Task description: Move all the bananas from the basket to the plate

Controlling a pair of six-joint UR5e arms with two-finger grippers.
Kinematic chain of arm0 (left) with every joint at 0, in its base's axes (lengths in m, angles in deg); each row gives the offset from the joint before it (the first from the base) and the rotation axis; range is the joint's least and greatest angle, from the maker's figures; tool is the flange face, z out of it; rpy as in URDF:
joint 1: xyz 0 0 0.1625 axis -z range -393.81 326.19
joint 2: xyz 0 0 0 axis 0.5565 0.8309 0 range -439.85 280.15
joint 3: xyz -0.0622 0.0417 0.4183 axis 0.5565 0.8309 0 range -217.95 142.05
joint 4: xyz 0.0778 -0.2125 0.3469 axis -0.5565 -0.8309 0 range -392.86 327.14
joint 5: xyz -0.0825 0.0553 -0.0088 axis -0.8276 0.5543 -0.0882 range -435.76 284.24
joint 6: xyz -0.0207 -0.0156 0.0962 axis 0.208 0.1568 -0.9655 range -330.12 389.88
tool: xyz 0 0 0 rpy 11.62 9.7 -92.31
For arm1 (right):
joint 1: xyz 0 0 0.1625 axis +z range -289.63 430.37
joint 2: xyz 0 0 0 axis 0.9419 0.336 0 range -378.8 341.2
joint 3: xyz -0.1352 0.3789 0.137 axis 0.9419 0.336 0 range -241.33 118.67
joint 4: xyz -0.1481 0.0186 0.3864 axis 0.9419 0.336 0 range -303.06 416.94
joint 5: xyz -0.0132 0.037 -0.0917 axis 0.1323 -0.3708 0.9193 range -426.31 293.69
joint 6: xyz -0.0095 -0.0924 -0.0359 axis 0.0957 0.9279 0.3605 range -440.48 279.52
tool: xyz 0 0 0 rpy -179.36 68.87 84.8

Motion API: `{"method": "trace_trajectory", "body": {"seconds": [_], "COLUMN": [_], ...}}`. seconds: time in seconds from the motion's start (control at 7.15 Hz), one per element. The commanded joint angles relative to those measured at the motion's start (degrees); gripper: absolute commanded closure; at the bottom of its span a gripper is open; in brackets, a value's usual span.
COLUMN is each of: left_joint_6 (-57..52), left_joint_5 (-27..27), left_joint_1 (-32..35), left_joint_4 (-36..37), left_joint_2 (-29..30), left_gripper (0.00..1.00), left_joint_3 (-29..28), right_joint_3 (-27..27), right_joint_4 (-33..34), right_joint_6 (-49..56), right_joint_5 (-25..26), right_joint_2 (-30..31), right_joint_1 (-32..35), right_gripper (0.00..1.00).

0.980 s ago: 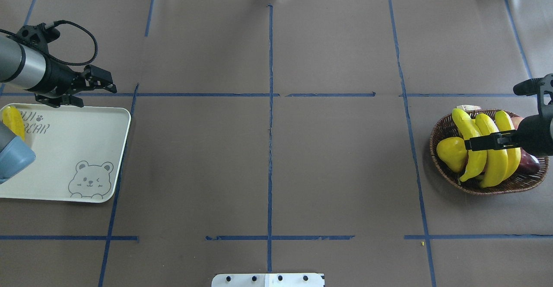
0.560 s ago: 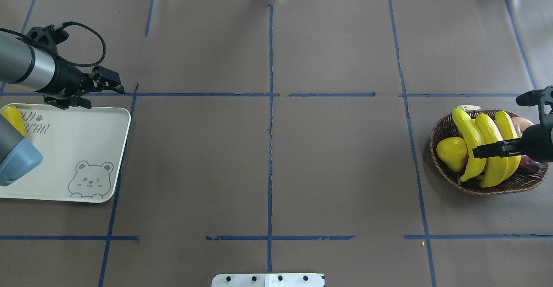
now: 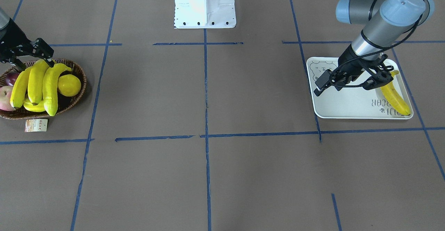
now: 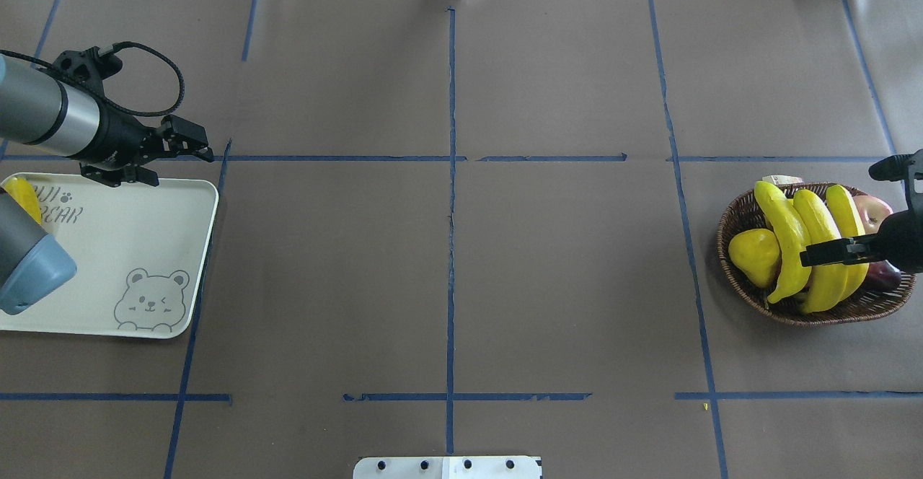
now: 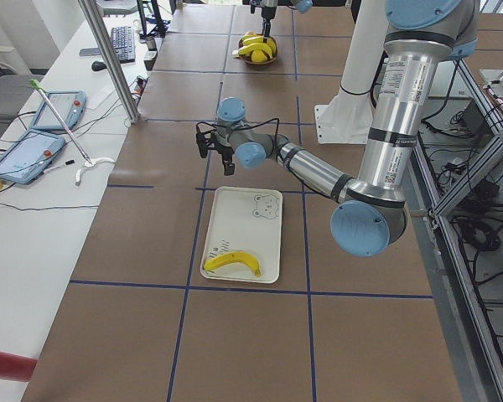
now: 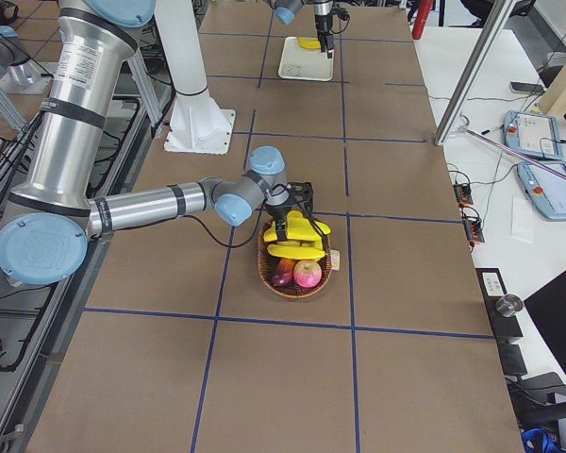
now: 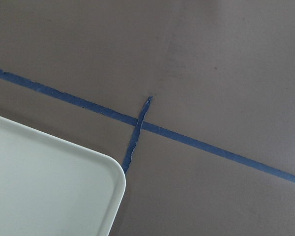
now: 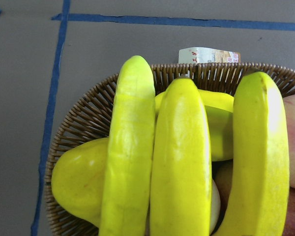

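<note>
Three yellow bananas [image 4: 818, 262] lie side by side on top of the brown wicker basket [image 4: 743, 208], and another banana [image 8: 219, 128] partly shows beneath them. My right gripper [image 4: 807, 255] hovers open just above the middle of these bananas [image 3: 34, 81], holding nothing. One banana [image 3: 394, 97] rests at the end of the white bear plate [image 4: 130, 234]. My left gripper [image 4: 204, 153] is open and empty, hanging over the plate's far corner [image 7: 64, 187].
The basket also holds a yellow pear [image 4: 753, 255], a red apple [image 4: 872, 212] and a dark purple fruit [image 4: 883, 275]. Its paper tag [image 3: 35, 125] lies on the table beside it. Blue tape lines cross the brown table [image 4: 447, 248].
My left gripper has drifted right, away from the banana on the plate. My right gripper has slid right across the bananas in the basket, toward the table's edge.
</note>
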Motion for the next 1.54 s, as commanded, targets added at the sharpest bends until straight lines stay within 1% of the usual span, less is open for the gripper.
{"method": "trace_trajectory", "body": {"seconds": [0.0,0.14,0.28,0.42,0.56,0.7,0.84,0.98,1.12,1.26,1.4], "left_joint_6": [0.0,0.0,0.0,0.0,0.0,0.0,0.0,0.0,0.0,0.0,0.0], "left_joint_5": [0.0,0.0,0.0,0.0,0.0,0.0,0.0,0.0,-0.1,-0.1,-0.1], "left_joint_1": [-0.3,-0.4,-0.4,-0.4,-0.4,-0.4,-0.4,-0.4,-0.4,-0.4,-0.4], "left_joint_4": [0.0,0.0,0.0,0.0,0.0,0.0,0.0,0.0,0.0,0.0,0.0], "left_joint_2": [0.0,0.1,0.1,0.0,0.0,0.1,0.0,0.1,0.1,0.1,0.1], "left_gripper": [0.0,0.0,0.0,0.0,0.0,0.0,0.0,0.0,0.0,0.0,0.0], "left_joint_3": [0.0,0.0,0.0,0.1,0.1,0.1,0.4,0.5,0.5,0.5,0.5], "right_joint_3": [0.8,1.0,1.1,1.0,0.9,0.7,0.7,0.5,0.4,-0.2,-0.4], "right_joint_4": [0.0,0.0,0.0,-0.1,-0.1,-0.1,-0.1,-0.1,-0.1,0.1,0.3], "right_joint_6": [0.0,0.0,0.0,0.0,0.0,0.0,0.0,0.1,0.3,3.0,6.5], "right_joint_5": [-0.1,-0.2,-0.3,-0.5,-0.5,-0.6,-0.6,-0.8,-3.1,-8.8,-17.4], "right_joint_2": [0.1,0.1,0.1,0.1,0.1,0.1,0.1,0.1,0.1,0.1,-0.5], "right_joint_1": [0.0,0.0,0.0,0.1,0.1,0.6,1.1,2.0,4.6,10.4,18.1], "right_gripper": [0.2,0.22,0.26,0.42,0.55,0.64,0.7,0.82,0.94,0.99,0.99]}}
